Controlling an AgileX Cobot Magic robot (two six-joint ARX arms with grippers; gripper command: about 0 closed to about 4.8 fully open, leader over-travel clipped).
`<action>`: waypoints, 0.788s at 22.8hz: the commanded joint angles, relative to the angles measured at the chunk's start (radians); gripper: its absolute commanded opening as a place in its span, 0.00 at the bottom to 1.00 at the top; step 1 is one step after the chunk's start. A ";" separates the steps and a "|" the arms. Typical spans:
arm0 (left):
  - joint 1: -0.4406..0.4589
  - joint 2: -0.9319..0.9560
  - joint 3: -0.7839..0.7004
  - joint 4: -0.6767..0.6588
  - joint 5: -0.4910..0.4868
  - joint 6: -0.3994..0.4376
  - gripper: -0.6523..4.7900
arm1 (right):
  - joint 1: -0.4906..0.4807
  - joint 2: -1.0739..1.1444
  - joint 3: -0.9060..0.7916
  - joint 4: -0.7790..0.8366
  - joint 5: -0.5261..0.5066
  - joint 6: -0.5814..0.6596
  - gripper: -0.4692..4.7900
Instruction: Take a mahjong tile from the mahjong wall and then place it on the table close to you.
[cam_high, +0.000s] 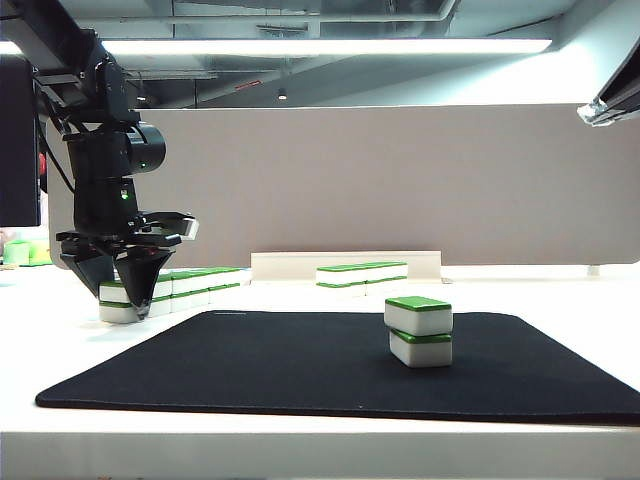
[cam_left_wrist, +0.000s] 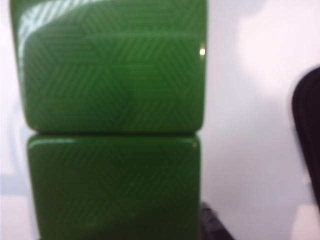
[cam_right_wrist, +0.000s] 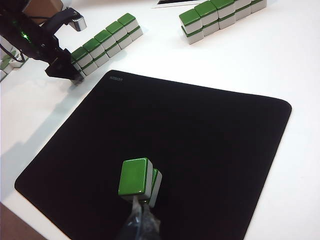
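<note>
Two green-topped white tiles fill the left wrist view. Mat label (cam_right_wrist: 116, 78) unreadable. Left gripper (cam_high: 138, 300), spread undeterminable, over mahjong wall (cam_right_wrist: 106, 42), upper left; right gripper at upper right.

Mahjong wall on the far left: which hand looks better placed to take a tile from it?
Left. The left hand is down at the near end of the mahjong wall, while the right hand hangs high on the other side.
</note>
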 joint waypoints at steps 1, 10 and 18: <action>0.001 -0.002 0.000 0.001 0.003 0.002 0.67 | 0.000 -0.001 0.003 0.010 -0.002 -0.002 0.09; 0.001 -0.002 0.000 -0.008 0.003 -0.002 0.38 | 0.000 -0.001 0.003 0.010 -0.001 -0.002 0.09; -0.006 -0.024 0.101 -0.190 0.015 -0.028 0.38 | 0.000 -0.001 0.003 0.011 -0.001 -0.003 0.09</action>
